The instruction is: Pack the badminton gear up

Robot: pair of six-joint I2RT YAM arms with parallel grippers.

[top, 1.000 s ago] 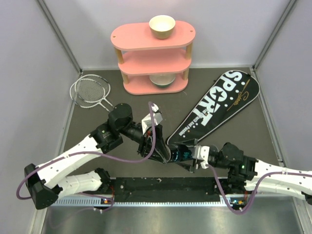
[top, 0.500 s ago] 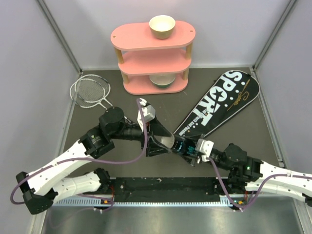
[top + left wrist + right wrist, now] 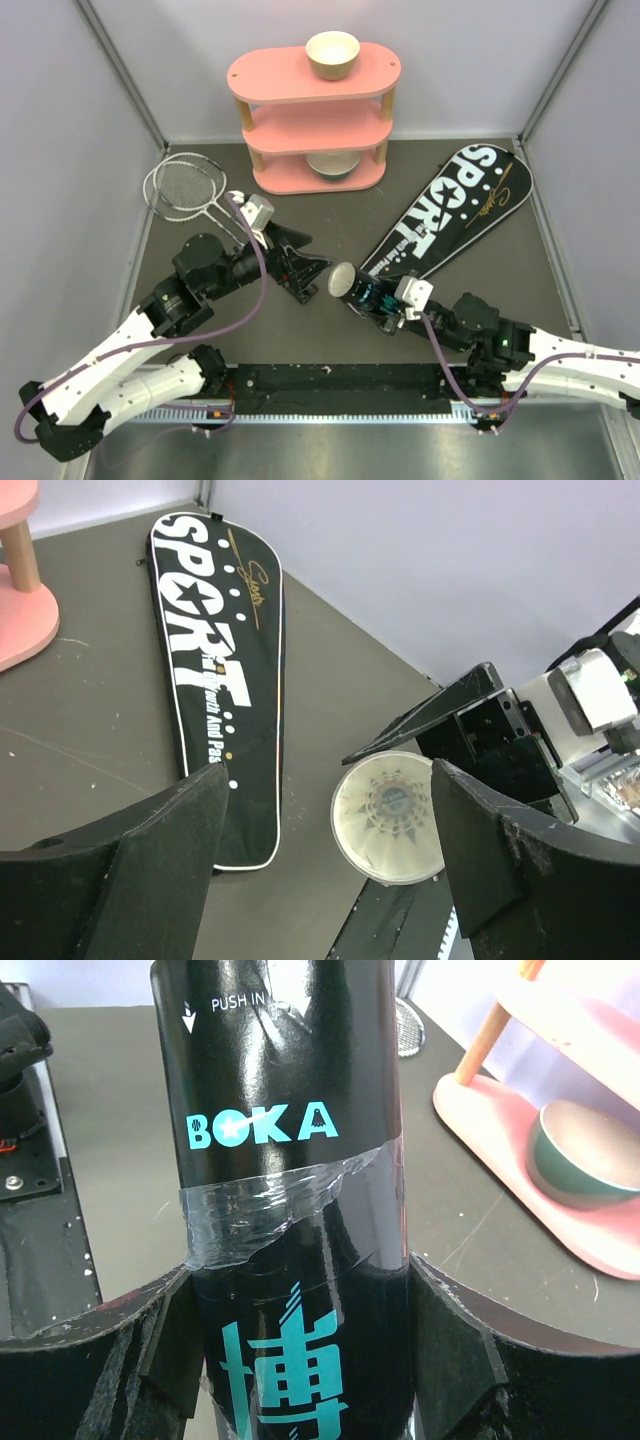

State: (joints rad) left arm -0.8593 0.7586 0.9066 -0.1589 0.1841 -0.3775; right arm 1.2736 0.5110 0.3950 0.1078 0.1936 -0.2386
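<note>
Tube (image 3: 362, 290) clamped between its fingers, the right gripper (image 3: 388, 303) held the mouth aimed at the other arm, presumably so things could be fed in from that side. The left gripper (image 3: 312, 277) hung just short of that mouth, fingers spread wide and holding nothing. The tube's end showed as a pale, patterned disc; cap or feathers, I couldn't tell. The two rackets (image 3: 185, 188) lay overlapped in the far left corner, the bag (image 3: 450, 215) flat on the right, well apart from them, so packing those looked yet to come.
</note>
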